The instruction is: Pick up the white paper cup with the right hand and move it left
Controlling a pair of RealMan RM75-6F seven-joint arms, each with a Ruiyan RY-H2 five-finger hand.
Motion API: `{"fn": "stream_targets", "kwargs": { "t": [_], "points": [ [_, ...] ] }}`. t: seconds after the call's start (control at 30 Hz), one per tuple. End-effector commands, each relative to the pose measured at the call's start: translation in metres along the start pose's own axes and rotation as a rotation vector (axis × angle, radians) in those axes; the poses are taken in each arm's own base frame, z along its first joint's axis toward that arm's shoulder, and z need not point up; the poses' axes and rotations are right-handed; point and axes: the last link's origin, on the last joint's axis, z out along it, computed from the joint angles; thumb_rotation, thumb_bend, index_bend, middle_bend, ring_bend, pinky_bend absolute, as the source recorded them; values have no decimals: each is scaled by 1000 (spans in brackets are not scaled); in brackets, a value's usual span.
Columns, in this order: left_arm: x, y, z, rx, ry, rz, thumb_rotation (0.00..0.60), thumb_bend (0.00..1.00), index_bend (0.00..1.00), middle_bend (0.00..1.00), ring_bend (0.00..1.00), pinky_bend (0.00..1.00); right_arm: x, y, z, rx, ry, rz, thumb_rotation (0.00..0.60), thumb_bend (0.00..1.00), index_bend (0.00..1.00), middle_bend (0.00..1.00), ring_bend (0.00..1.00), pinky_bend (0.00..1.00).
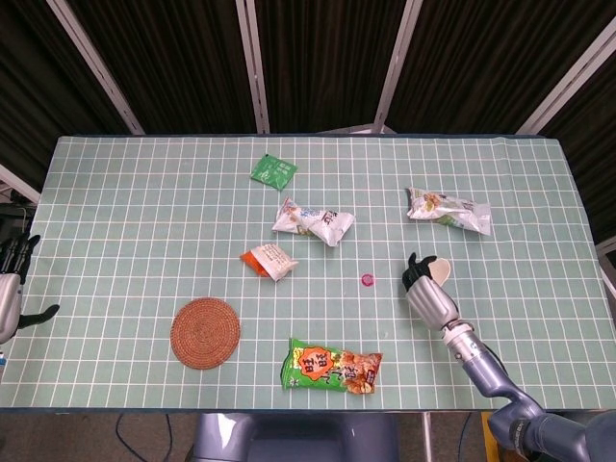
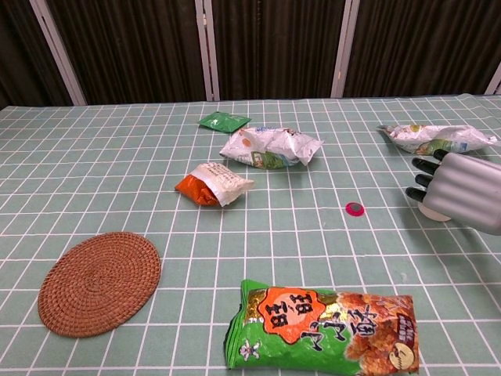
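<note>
Your right hand (image 1: 425, 289) sits against the white paper cup (image 1: 439, 272), its dark fingers (image 2: 423, 178) curling around the cup's left side; whether they actually grip it, you cannot tell. The cup stands just right of the small pink cap (image 1: 367, 280), nearer you than the white snack bag (image 1: 449, 209). Your left hand (image 1: 12, 284) hangs off the table's (image 1: 144, 212) left edge, fingers spread, holding nothing.

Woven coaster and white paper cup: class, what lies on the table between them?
In the head view, between the woven coaster and the white paper cup lies only the small pink cap, near the cup.
</note>
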Motion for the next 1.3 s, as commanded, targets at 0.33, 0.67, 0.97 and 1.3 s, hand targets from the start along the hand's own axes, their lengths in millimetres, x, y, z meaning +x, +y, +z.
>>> {"fn": "stream_targets", "kwargs": {
  "t": [0.33,0.67,0.97,1.3],
  "points": [
    [2,2,-2,-20,-9,-19,600,0,0,0,0,0,27,36,-6,-95,83,635,600,373,239,337,174,390],
    [2,6,-4,-43,-22,-27,600,0,0,0,0,0,21,35,-6,0,-38,1211,600,372,239,337,168,365],
    [-1,6,-3,-37,-34,-19,600,0,0,0,0,0,29,16,9,48,-44,1357,600,371,238,337,166,361],
    [-2,1,0,-17,-43,-19,600,0,0,0,0,0,30,4,10,125,-80,1337,600,272,0,0,0,49]
  ]
}}
